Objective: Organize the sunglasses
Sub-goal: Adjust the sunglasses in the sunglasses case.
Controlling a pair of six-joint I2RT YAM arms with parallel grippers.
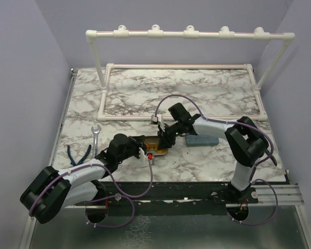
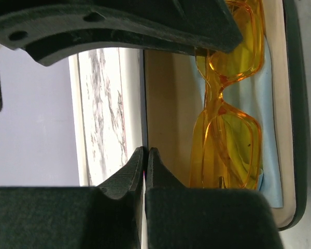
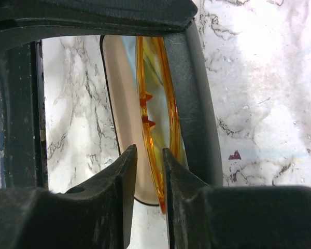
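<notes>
The yellow-orange sunglasses lie folded inside the open black oval case near the table's front middle. In the left wrist view the sunglasses rest on a blue cloth in the case's beige lining. My left gripper is shut on the thin black edge of the case; from above it is at the case's left end. My right gripper is slightly open, with the sunglasses' frame running between the fingertips, against the right one. The dark wire pair is out of view.
A grey-blue rectangular case lies shut just right of the black case. Blue-handled pliers and a wrench lie at the left. A white pipe frame stands across the back half of the table.
</notes>
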